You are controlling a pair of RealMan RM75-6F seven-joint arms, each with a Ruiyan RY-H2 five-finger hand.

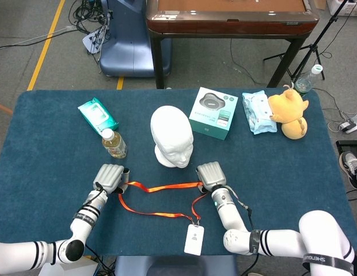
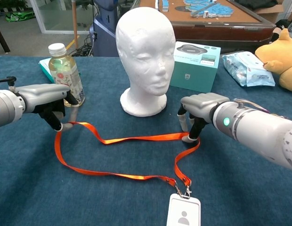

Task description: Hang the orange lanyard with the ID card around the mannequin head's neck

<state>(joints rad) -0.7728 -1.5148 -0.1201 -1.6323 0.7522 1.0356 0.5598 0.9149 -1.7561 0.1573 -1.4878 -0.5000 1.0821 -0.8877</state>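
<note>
- The lanyard (image 2: 132, 139) lies flat on the blue table (image 1: 46, 144) in a loose orange loop, in front of the foam head and between the two hands; nothing of it is around the neck yet.
- Far left on the table sits a teal packet of wipes (image 1: 98, 114), and just in front of it a small bottle (image 2: 65, 73) of pale drink with a white cap, standing upright.
- The left hand (image 2: 44, 102) hovers low just in front of the bottle, fingers curled downward, their tips pinching the left end of the strap — the orange band bends sharply right there, and the hand has hold of it.
- From that pinch one run of strap crosses toward the right hand, while a second run sweeps along the near side to a metal clip.
- The foam head (image 2: 145, 52) stands upright in the middle of the table, white, facing the robot, its base just behind the strap and apart from it.
- The ID card (image 2: 183, 213) hangs off the clip at the near edge, lying face up, white with a grey figure on it.
- The right hand (image 2: 200, 110) is low beside the base of the foam head, fingers bent down, their tips closed on the right end of the strap — held, not merely touched.
- Behind it stands a teal box (image 2: 195, 66), then another pack of wipes (image 2: 247, 68), and at the far right a yellow plush toy (image 1: 289, 112) touching that pack.
</note>
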